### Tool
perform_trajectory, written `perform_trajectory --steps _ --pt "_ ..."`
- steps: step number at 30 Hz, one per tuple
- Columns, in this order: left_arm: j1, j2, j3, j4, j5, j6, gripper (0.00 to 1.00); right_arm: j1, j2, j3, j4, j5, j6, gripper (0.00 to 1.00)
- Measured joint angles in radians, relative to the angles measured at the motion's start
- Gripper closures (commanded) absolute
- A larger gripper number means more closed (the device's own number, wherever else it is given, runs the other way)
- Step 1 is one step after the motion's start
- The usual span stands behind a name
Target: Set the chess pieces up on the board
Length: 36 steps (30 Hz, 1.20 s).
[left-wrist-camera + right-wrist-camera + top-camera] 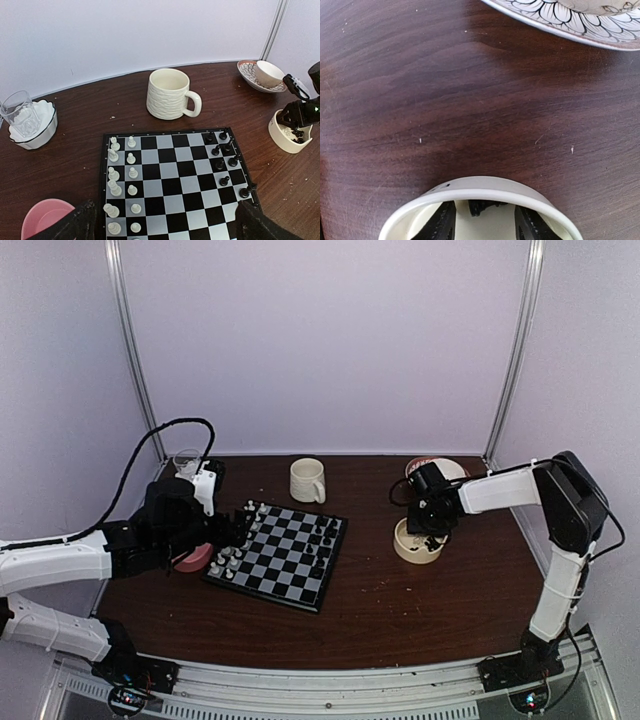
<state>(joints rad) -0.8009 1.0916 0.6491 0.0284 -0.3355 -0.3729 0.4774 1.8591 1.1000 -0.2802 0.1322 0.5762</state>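
The board [280, 552] lies in the middle of the table. White chess pieces [114, 175] stand in two files along its left side, and black pieces [220, 164] stand loosely along its right side. My left gripper [165, 227] hovers over the board's near edge, wide open and holding nothing. My right gripper [482, 227] reaches down into a cream bowl [485, 186] with its jaws apart. A black piece [482, 206] lies on the bowl's floor just beyond the fingertips, and nothing is gripped.
A cream mug [167, 94] stands behind the board. A clear glass [19, 112] sits in a white dish [42, 131] at the far left. A pink bowl [47, 217] is left of the board. A patterned saucer [555, 20] with a cup is behind the cream bowl.
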Motion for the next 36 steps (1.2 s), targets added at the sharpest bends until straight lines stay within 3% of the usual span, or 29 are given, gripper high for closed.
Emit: perform_trajectory --steps 15,25,36 --pt "0.000 0.000 0.000 0.000 0.000 0.000 0.03 0.067 0.041 0.009 0.064 0.140 -0.031 0.74" --pt "0.000 -0.002 0.000 0.000 0.000 0.000 0.03 0.100 0.022 -0.001 0.070 0.165 -0.053 0.75" --pt "0.000 -0.006 0.000 0.000 0.000 0.000 0.03 0.156 -0.164 -0.098 0.083 0.128 -0.076 0.71"
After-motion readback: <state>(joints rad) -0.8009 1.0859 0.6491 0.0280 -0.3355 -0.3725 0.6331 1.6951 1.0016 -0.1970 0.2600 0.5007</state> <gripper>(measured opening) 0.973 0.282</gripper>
